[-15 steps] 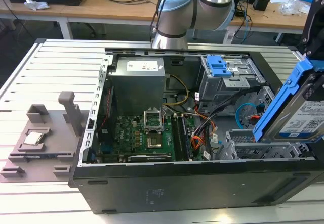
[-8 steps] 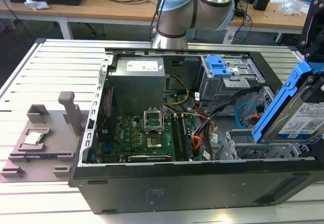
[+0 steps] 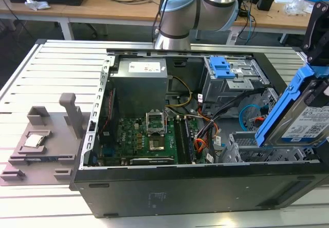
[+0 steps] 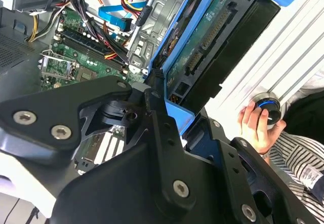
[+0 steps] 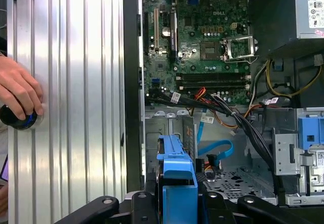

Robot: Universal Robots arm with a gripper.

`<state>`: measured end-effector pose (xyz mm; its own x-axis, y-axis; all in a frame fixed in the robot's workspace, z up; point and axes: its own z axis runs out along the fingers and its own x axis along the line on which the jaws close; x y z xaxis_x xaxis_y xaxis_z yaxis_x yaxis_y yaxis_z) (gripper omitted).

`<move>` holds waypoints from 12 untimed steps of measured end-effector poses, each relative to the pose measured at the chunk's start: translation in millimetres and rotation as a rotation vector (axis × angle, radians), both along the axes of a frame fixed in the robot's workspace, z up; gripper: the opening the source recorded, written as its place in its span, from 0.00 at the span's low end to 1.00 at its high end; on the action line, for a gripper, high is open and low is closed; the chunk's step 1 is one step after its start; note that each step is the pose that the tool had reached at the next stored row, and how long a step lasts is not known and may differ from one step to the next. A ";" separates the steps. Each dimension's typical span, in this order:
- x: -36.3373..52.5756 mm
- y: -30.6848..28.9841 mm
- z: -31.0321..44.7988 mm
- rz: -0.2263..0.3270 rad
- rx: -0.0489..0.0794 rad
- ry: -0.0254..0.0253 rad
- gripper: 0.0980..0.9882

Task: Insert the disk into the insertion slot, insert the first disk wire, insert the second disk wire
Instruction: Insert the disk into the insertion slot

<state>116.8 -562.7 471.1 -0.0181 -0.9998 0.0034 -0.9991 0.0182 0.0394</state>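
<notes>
I see the gripper [image 3: 318, 53] pinching the disk [image 3: 308, 117], with the jaws pressed against its sides and the disk tilted. In the exterior view the disk hangs at 3 o'clock, just above the insertion slot [image 3: 247, 146], and is not yet seated in it. The disk is silver in a bright blue carrier. Its white-and-blue label carries small dark print, and in the second wrist view its green circuit side faces the camera. The computer case [image 3: 180, 192] lies open on a ribbed aluminium table [image 3: 51, 73]. A wooden workbench [image 3: 113, 4] stands at 12 o'clock. In the first wrist view a hand [image 5: 17, 95] rests on a black knob [image 5: 17, 119].
</notes>
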 end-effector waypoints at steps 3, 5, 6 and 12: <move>0.0 0.0 -1.9 0.000 0.000 0.0000 0.30; 0.0 0.0 -3.1 0.000 0.000 0.0000 0.30; 0.0 0.0 -3.4 0.000 0.000 0.0000 0.30; -0.1 0.0 -7.4 0.000 0.000 0.0000 0.30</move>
